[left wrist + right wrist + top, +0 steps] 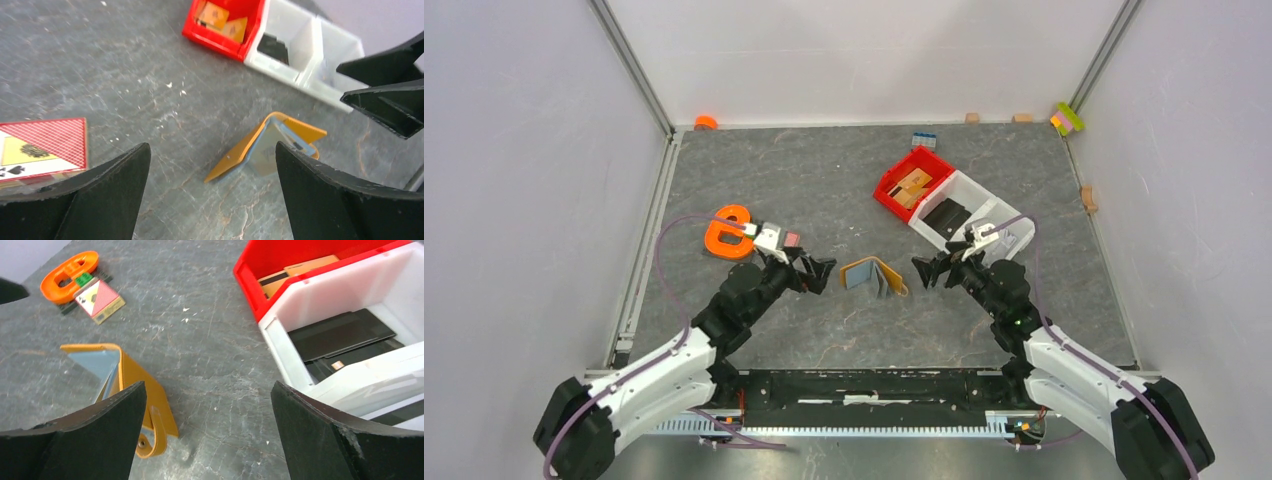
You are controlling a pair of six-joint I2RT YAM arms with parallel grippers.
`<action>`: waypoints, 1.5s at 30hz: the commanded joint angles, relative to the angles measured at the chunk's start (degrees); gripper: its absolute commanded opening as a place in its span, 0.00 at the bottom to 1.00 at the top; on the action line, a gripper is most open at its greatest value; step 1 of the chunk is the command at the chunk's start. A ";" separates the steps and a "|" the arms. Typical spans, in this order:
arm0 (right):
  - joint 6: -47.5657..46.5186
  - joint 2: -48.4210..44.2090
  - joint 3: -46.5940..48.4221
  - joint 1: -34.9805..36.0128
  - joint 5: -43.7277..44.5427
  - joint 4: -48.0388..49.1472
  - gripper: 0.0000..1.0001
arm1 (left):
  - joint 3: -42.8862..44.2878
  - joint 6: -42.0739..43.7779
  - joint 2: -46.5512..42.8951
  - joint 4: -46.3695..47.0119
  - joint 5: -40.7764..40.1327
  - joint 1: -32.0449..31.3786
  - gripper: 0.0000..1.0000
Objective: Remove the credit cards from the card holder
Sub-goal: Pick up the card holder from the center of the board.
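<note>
The card holder [874, 275] sits on the grey table [824, 170] near its front middle, propped partly open so that its orange-tan cover and pale blue-grey lining both show; its strap with a snap lies on the surface toward the right arm. Whether any card is in its slots cannot be told. The left gripper [824, 272] hangs just to the left of it and the right gripper [921, 273] just to the right, both claws spread wide, holding nothing and not touching the holder. A dark grey card [946, 215] lies flat in the near compartment of a white bin [1014, 235] behind the right gripper. Touching that bin on its far left side is a red bin [886, 188] with tan cards [914, 185] in it. Behind the left gripper lie a red-patterned playing-card box [97, 297] and, just beside it, an orange ring [729, 232].
</note>
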 commanded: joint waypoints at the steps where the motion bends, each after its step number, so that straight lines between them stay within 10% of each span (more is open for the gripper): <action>1: -2.91 1.23 -1.41 1.13 -6.46 5.64 0.98 | 4.22 4.03 6.28 -0.49 6.78 -0.50 1.00; 45: -12.73 14.39 7.68 20.02 11.53 0.35 0.79 | 16.62 6.94 26.83 -6.77 11.92 -6.36 1.00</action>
